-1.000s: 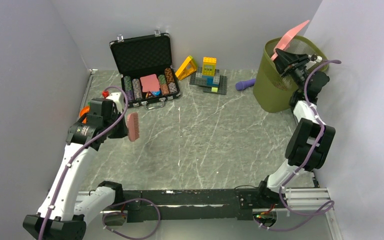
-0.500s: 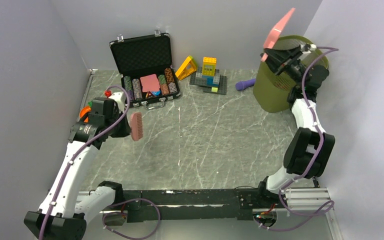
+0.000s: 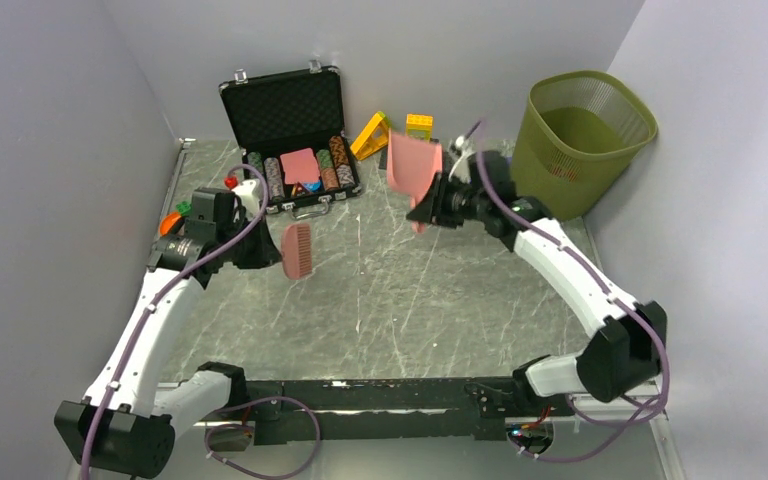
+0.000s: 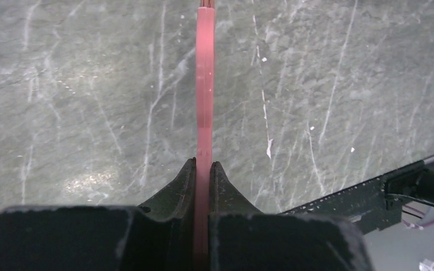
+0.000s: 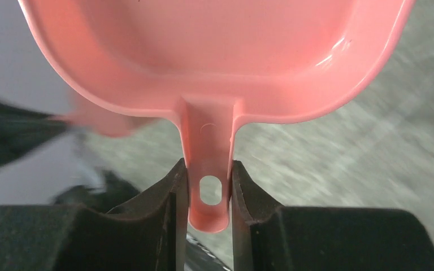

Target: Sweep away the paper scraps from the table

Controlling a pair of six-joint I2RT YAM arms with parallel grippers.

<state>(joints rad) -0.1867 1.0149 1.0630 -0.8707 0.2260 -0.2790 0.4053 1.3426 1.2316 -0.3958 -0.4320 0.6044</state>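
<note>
while left gripper [image 4: 204, 166] pinches brush [image 4: 204, 84] and right gripper [image 5: 209, 169] clamps dustpan [image 5: 215, 56], land pan lip flat on table [image 4: 90, 84] facing brush.

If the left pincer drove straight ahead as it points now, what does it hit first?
Probably bare table: the left pincer, shut on the brush, points at open marble with nothing else ahead in its wrist view. Its height above the surface is unclear.

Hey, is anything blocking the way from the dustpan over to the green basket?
Nothing visible does. The dustpan, in the right hand, hangs above the table, and only that arm spans the gap to the basket, hiding some table beneath it. The blocks sit behind the dustpan, off that line.
</note>
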